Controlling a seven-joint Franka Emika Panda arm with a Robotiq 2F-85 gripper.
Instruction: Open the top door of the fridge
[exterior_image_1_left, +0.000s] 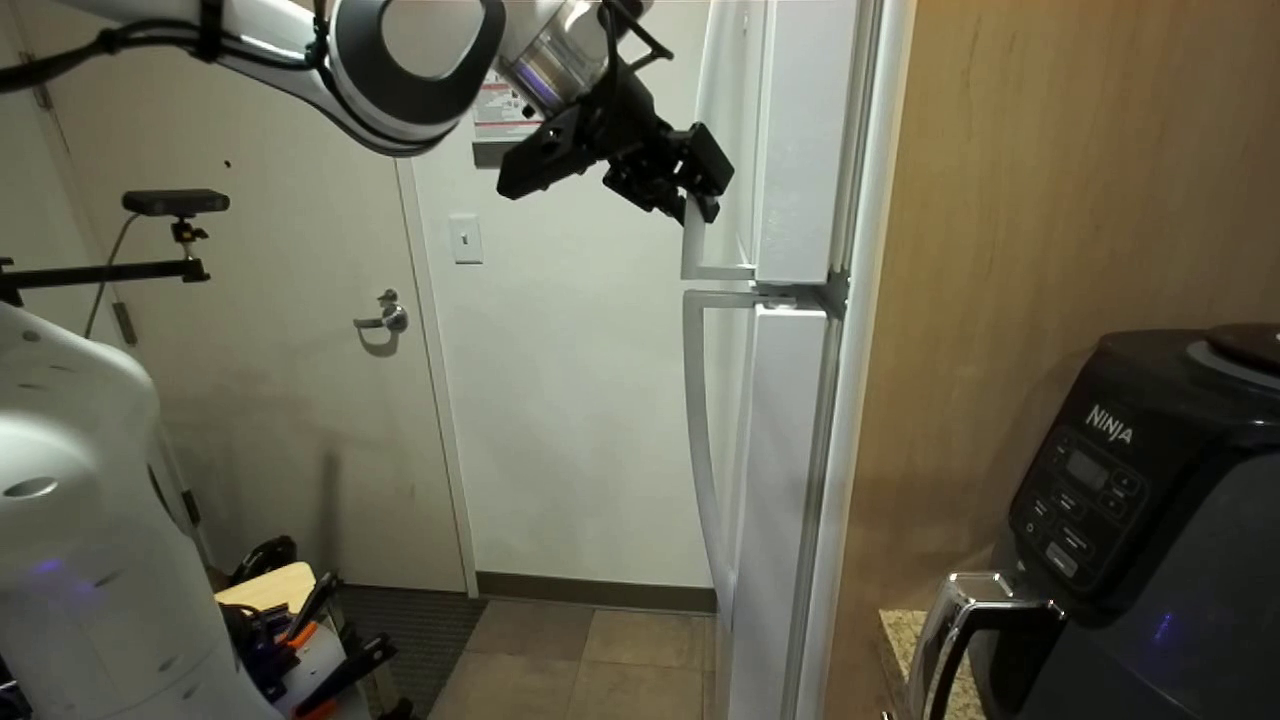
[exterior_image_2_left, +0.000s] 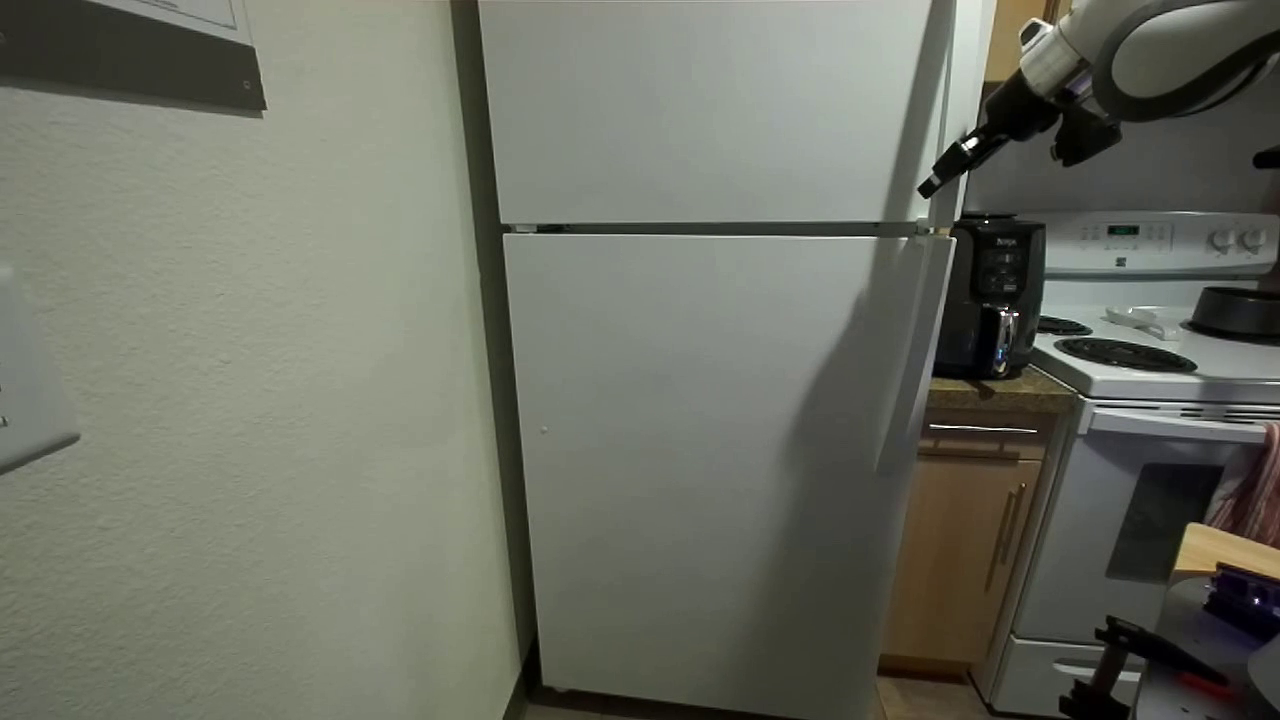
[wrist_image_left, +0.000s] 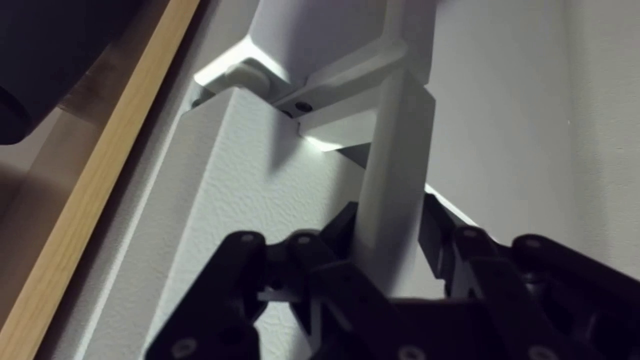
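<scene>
A pale wall (exterior_image_1_left: 580, 430) stands behind the fingers (wrist_image_left: 340, 225) in an exterior view, bearing a light switch (exterior_image_1_left: 466, 239) slightly lower than them; a white room door (exterior_image_1_left: 250, 420) with a lever handle (exterior_image_1_left: 395, 318) is well apart from them, to the left. The gripper (wrist_image_left: 387, 227) is clamped on the upper handle (wrist_image_left: 395, 170), a black finger to either side of it (the wrist view shows this best), near the handle's lower end. The fridge (exterior_image_2_left: 710, 300) is right at the fingers: its top door (exterior_image_2_left: 700, 110), which carries that handle, extends upward beside them, its front in line with the lower door (exterior_image_2_left: 700, 480) beneath. The lower handle (exterior_image_1_left: 697, 410) begins a little below the fingers and runs downward; in the wrist view its end shows just beyond them. In an exterior view a black Ninja appliance (exterior_image_2_left: 990, 300) stands below and to the right of the fingers, on a speckled counter (exterior_image_2_left: 1000, 395); farther right from them is a white stove (exterior_image_2_left: 1130, 440) with a dark pan (exterior_image_2_left: 1240, 312) on it. In an exterior view a wood panel (exterior_image_1_left: 1050, 150) rises past the fridge, on the far side from the fingers.
</scene>
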